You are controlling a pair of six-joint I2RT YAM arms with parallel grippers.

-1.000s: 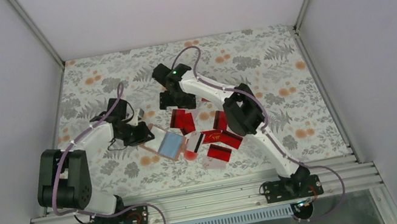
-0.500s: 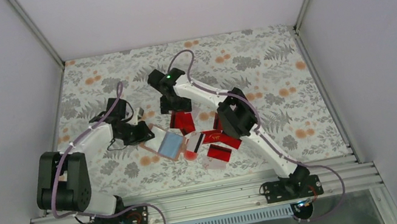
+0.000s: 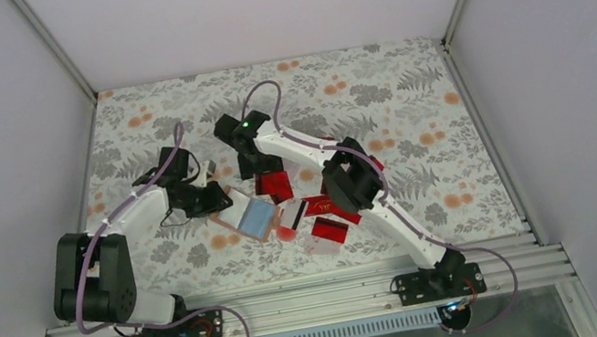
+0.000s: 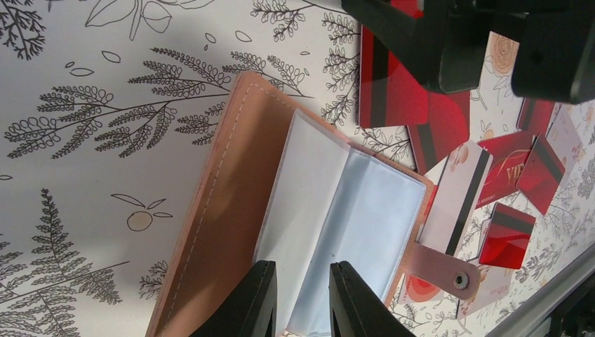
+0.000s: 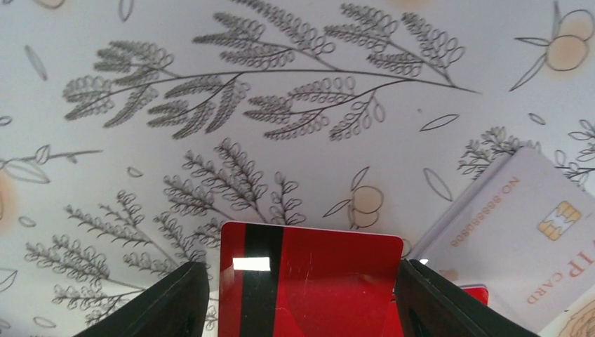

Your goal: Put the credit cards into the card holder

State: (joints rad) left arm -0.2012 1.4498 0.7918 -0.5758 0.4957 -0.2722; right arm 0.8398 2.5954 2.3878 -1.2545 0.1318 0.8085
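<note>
**Picking up a red card**

The left fingers point(image 4: 263, 298) pinch the card holder point(image 4: 224, 210) open, just left of the scattered credit cards point(image 3: 326, 215) on the bench point(image 3: 414, 111). The right fingers point(image 5: 179, 302), half open, straddle one red card point(image 5: 316, 288) without clearly gripping it. Next they must clamp and lift it. Since a second ago they have moved down and narrowed.

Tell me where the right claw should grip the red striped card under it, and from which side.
Its two long edges, from straight above. The red card lies nearly flat, stripe up, and the right claw has one finger outside each long edge, so closing would pinch its narrow width.
</note>
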